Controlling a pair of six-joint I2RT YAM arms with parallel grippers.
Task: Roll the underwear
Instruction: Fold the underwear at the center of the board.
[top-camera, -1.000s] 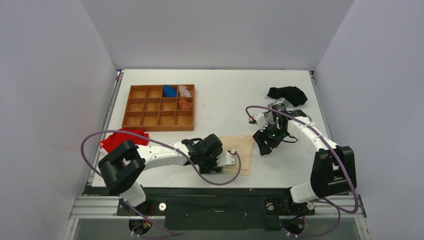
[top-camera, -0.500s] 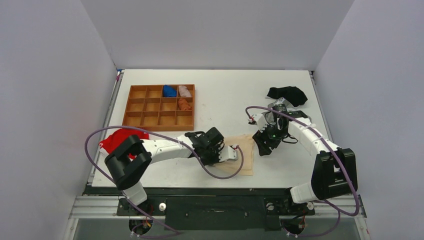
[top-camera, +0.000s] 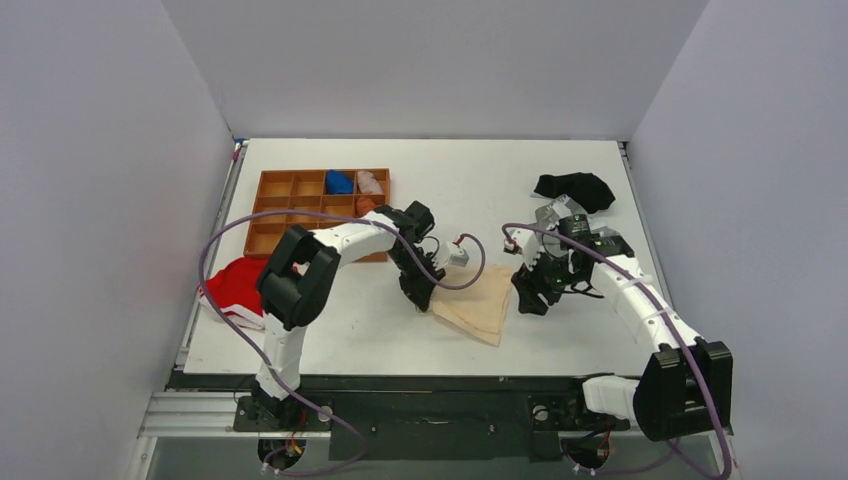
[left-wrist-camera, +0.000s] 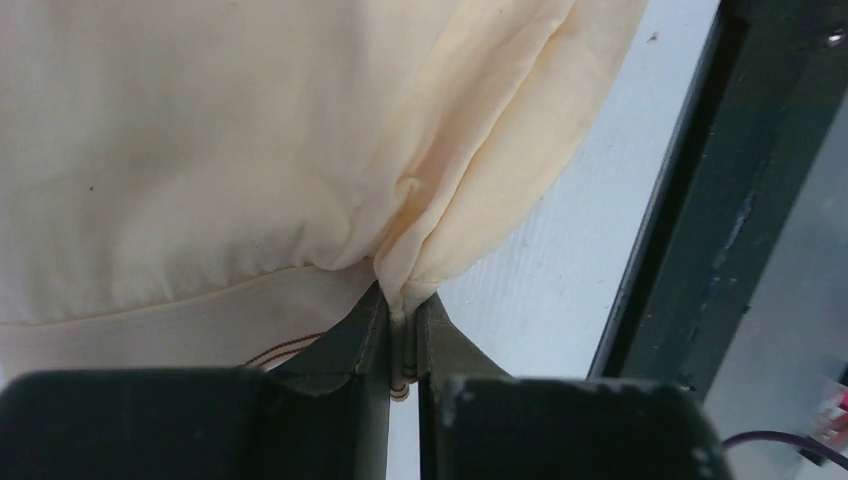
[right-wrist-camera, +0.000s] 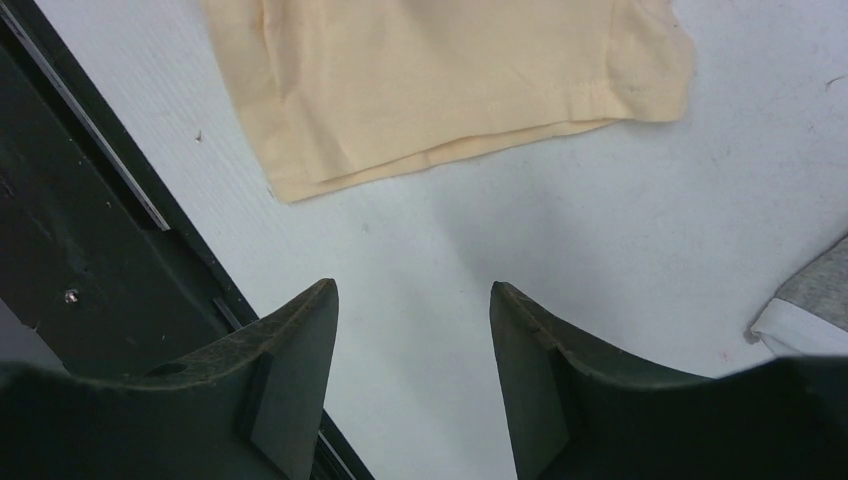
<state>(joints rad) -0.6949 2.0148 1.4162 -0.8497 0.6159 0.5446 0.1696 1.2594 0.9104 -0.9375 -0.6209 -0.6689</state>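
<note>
The underwear (top-camera: 478, 305) is a plain cream garment lying on the white table near the front, pulled into a skewed, roughly triangular shape. My left gripper (top-camera: 428, 300) is at its left corner. In the left wrist view the left gripper (left-wrist-camera: 402, 305) is shut on a bunched fold of the underwear (left-wrist-camera: 200, 150), which hangs from the closed fingers. My right gripper (top-camera: 527, 298) hovers just right of the cloth. Its wrist view shows the right gripper (right-wrist-camera: 412, 295) open over bare table, with the underwear (right-wrist-camera: 440, 80) lying flat a short way ahead.
A wooden compartment tray (top-camera: 262, 215) holding a few small rolls sits at the back left, close to the left arm. A red garment (top-camera: 237, 283) lies at the left edge and a black one (top-camera: 575, 187) at the back right. A grey garment with white waistband (right-wrist-camera: 815, 300) is beside the right gripper.
The left gripper has shut on the underwear's edge and swung away from the front edge toward the tray, dragging the cloth askew. The right gripper shifted slightly and stayed open.
</note>
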